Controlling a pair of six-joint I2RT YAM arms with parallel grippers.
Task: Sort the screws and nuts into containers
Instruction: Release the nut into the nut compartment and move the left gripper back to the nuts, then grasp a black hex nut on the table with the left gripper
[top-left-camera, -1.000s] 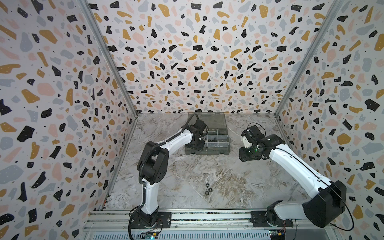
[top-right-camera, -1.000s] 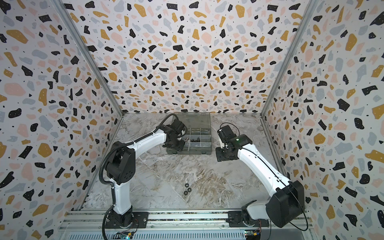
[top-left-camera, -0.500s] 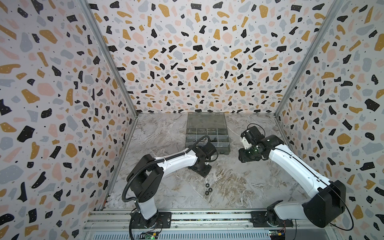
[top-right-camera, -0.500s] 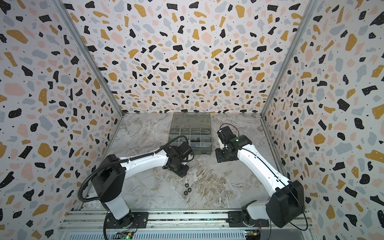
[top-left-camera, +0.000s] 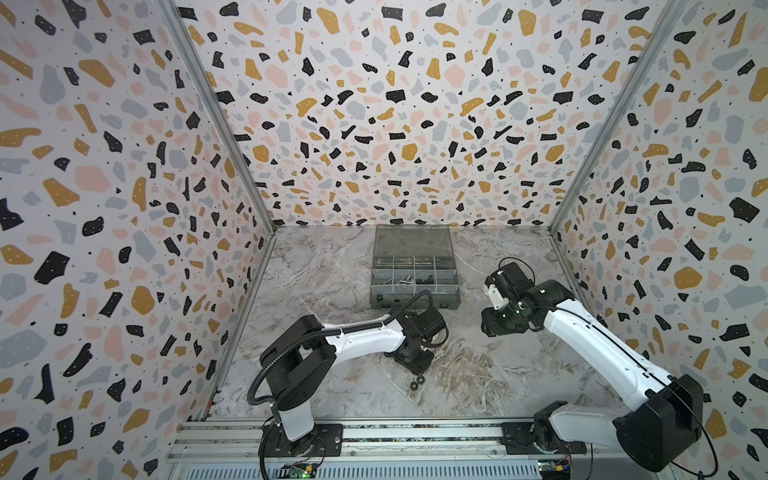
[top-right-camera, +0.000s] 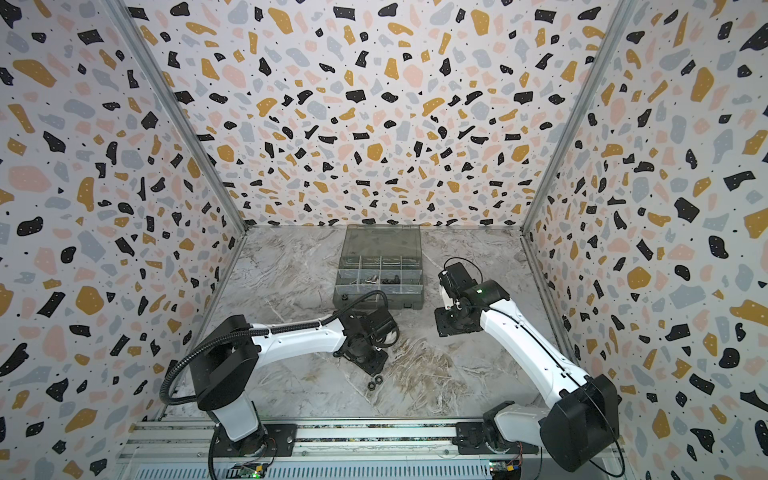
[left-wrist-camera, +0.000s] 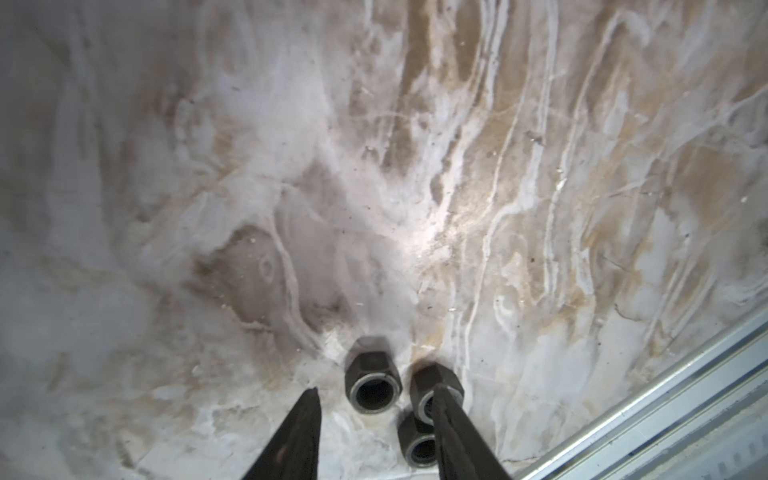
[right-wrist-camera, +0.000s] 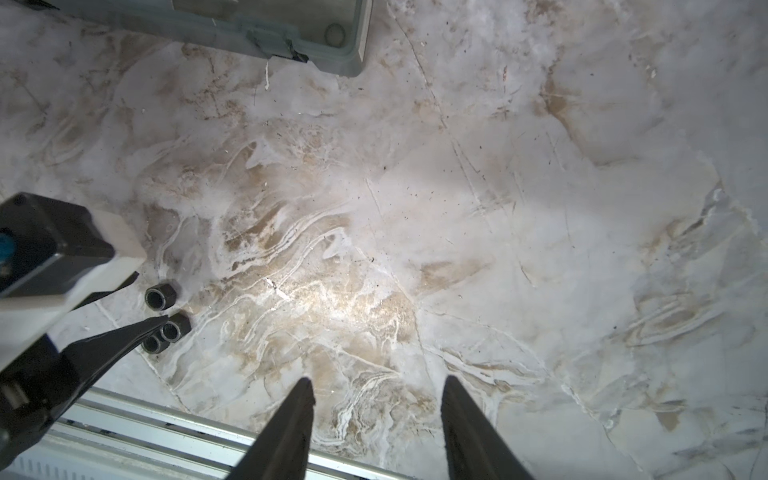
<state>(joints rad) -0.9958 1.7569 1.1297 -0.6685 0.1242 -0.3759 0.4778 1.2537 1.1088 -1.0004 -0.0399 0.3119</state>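
One second ago the left claw (left-wrist-camera: 376, 401) was at the translucent smoky-grey plastic organiser box (top-left-camera: 446, 297). Now it has come back low over the marble-patterned bench (top-left-camera: 332, 282), near the metal front rail (left-wrist-camera: 685, 407). Its fingers have narrowed, but they stand apart with nothing clamped. We take this to mean that one delivery is finished and the next pick begins. The right claw (right-wrist-camera: 379, 395) has moved only a little. It hangs over bare bench, fingers apart and empty.

The only loose things we find on the bench are three small black hexagonal metal nuts (left-wrist-camera: 373, 384), close together. In both top views they show as tiny rings just in front of the left claw. One nut lies between the two fingers. A second is partly hidden behind one finger (left-wrist-camera: 459, 440), and the third lies just beside the second.

Each nut seems to rest on a flat face, so we judge that its bore points straight up from the bench. The body looks about as tall as it is wide, so there is no clear long axis.

Small silver and dark pieces already lie in the middle row of compartments (top-left-camera: 411, 279), too small to name. We see no screws on the bench.
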